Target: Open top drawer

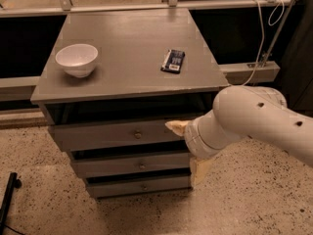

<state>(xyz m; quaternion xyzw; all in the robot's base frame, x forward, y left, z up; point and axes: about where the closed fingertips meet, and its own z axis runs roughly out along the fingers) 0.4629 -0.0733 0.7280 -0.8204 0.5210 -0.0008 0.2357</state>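
Observation:
The top drawer [107, 135] is the widest grey front of three, just under the cabinet top, with a small round knob [138, 135] at mid-front. A dark gap shows above it. My gripper [183, 152] is at the drawer's right end, to the right of the knob. Its two beige fingers stand wide apart and hold nothing. One fingertip [174, 127] is in front of the top drawer. The other [198, 169] hangs lower, by the middle drawer. My white arm [254, 121] comes in from the right.
A white bowl [77, 58] and a dark flat packet [173, 61] lie on the grey cabinet top [127, 43]. The middle drawer [127, 165] and bottom drawer [132, 186] sit below. A black leg [7, 199] stands on the speckled floor at left. A rail and a cable run behind.

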